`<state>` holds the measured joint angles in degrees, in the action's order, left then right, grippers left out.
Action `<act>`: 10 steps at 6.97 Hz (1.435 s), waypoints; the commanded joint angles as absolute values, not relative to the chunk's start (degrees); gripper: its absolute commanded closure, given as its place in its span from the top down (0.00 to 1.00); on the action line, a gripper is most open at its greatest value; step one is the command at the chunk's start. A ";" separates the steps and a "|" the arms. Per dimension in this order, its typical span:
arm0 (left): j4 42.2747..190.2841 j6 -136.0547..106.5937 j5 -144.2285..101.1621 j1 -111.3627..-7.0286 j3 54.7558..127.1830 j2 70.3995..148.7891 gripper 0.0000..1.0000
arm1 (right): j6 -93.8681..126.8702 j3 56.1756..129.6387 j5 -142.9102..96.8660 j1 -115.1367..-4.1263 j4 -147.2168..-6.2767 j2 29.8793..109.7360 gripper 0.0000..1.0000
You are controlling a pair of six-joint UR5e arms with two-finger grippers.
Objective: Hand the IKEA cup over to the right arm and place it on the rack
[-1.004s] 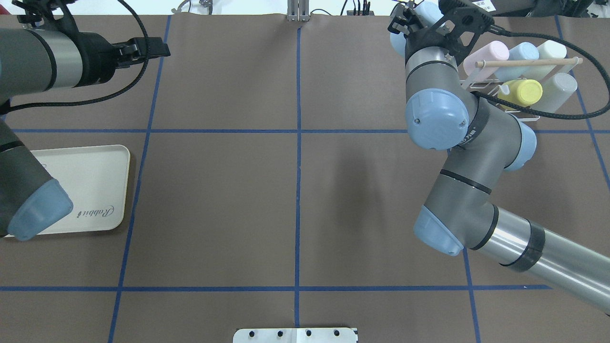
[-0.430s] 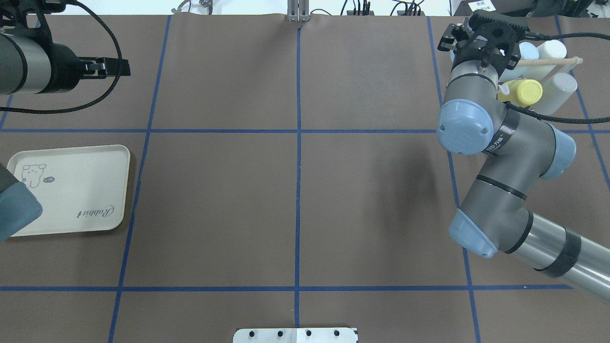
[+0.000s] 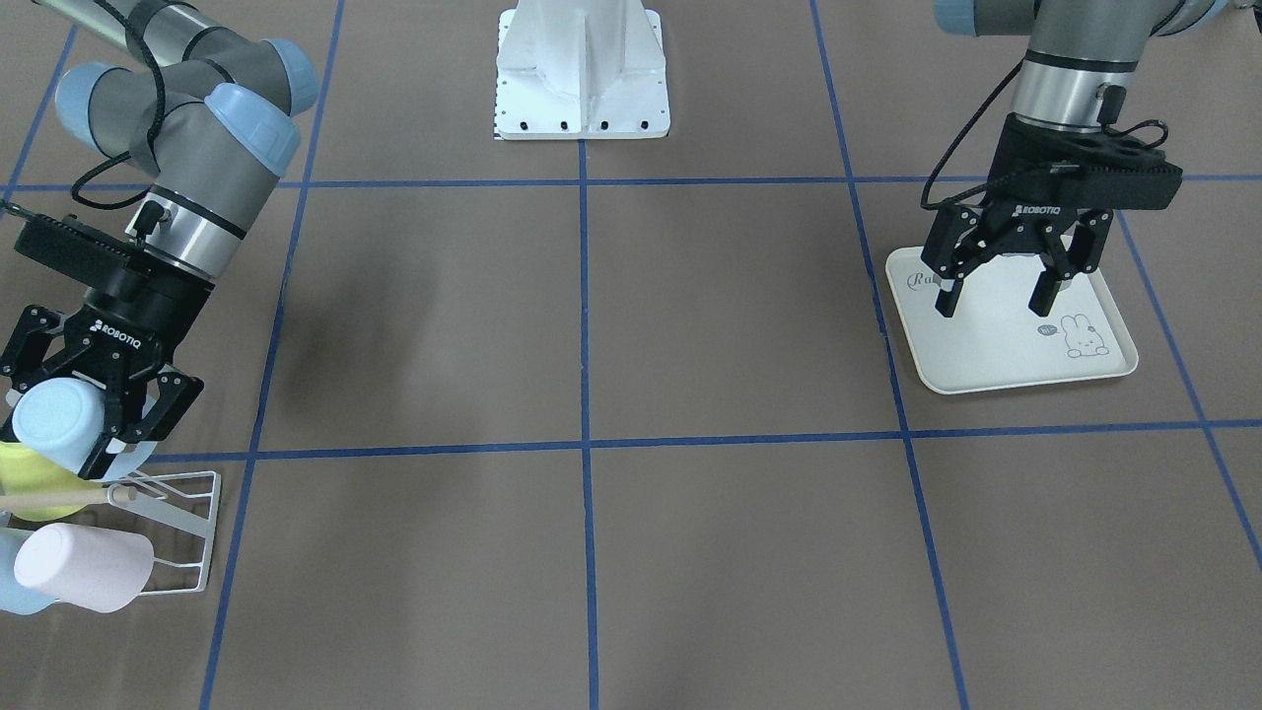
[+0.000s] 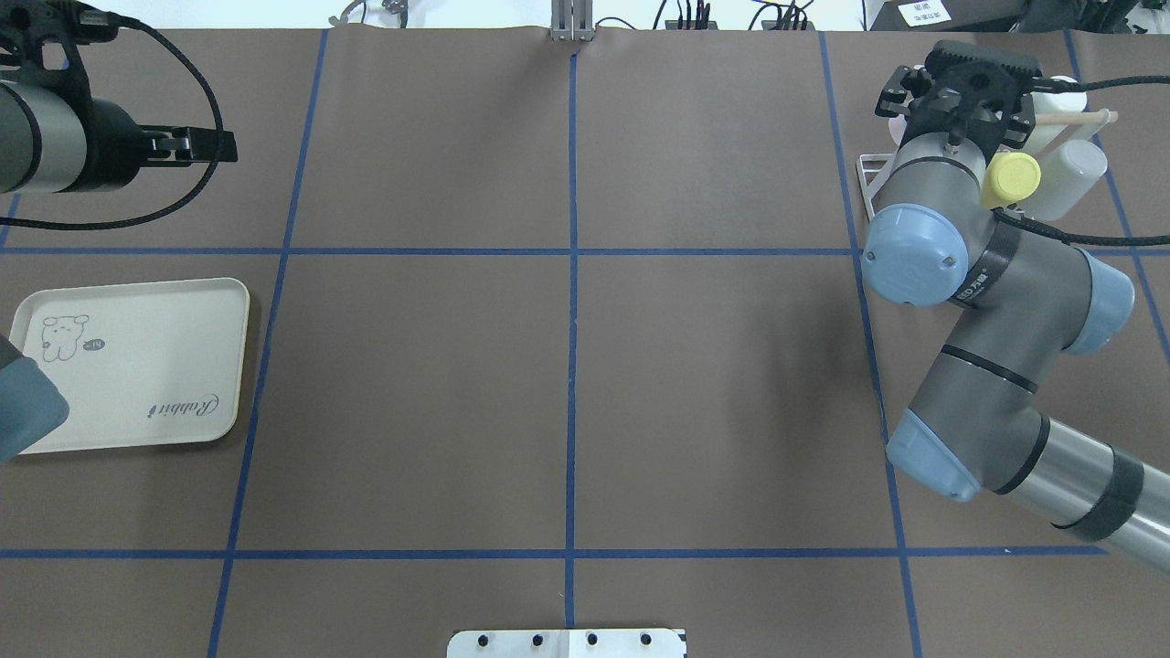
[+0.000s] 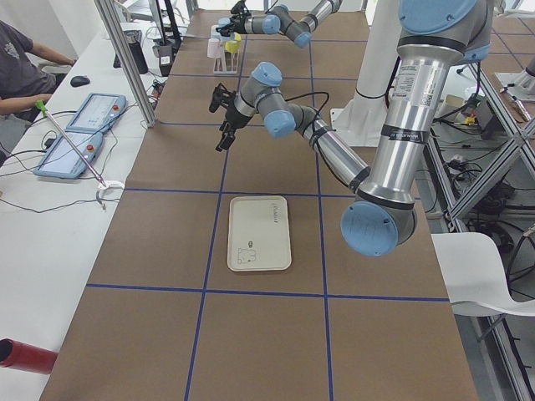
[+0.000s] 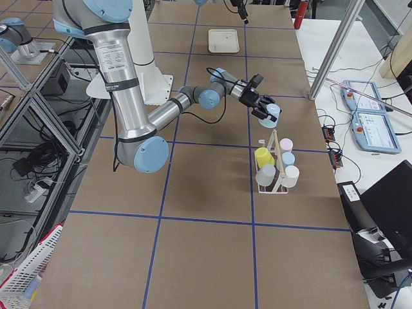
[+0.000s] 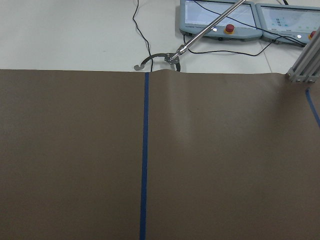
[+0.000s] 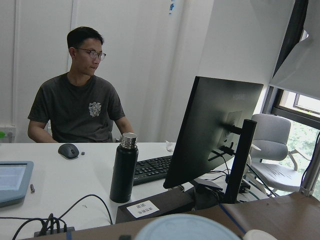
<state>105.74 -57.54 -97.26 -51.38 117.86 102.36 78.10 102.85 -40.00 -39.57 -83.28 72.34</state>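
**Brown-papered table: the blue cup reaches the rack in the right gripper**

Brown paper crossed by blue tape lines [image 3: 582, 444] covers the table [image 3: 739, 316]. Over the last second the right arm [image 4: 996, 274] has swung sideways along the table's far edge. Its wrist was clear of the rack before. Now it sits directly above the rack and hides some of the stored cups in the overhead view. In the same second the left arm [image 4: 46, 146] has drawn back, uncovering the cream tray [image 3: 986, 355]. Judging from this, the hand-over is finished and placing has begun.

The right gripper [image 3: 99, 424] pinches the light-blue cup [image 3: 54, 419]. Its black fingers [image 3: 170, 399] press against the cup's sides, and the cup is tipped so its flat base faces the front camera. Just beneath the fingertips lie the white wire rack [image 3: 192, 537] and its wooden dowel [image 3: 39, 501]. A yellow cup [image 3: 20, 478] sits right beside the held cup, just under the fingers. A pink cup [image 3: 84, 567] rests further beyond the fingertips, nearer the front camera. Whether the held cup already touches a prong cannot be told.

The left gripper [image 3: 996, 298] hovers with its fingers [image 3: 1047, 291] spread wide and nothing between them. The tray lies off to one side of those fingertips, untouched.
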 commanded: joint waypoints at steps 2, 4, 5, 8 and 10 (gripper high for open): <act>105.73 -57.57 -97.73 -51.42 117.86 102.30 1.00 | 78.13 102.75 -40.08 -39.73 -85.08 72.68 0.00; 105.73 -57.57 -97.65 -51.42 117.77 102.30 1.00 | 78.22 102.22 -40.52 -39.73 -85.17 72.77 0.00; 105.73 -57.57 -97.73 -51.42 117.77 102.30 1.00 | 78.22 101.96 -40.52 -39.73 -85.25 72.77 0.00; 105.73 -57.57 -97.73 -51.42 117.86 102.31 1.00 | 78.22 101.60 -42.62 -39.64 -85.61 74.71 0.00; 105.73 -57.57 -97.73 -51.42 117.86 102.39 1.00 | 78.22 101.34 -42.89 -39.55 -85.61 75.23 0.00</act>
<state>105.73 -57.57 -97.73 -51.42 117.85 102.37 78.22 101.49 -42.61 -39.58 -85.60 74.85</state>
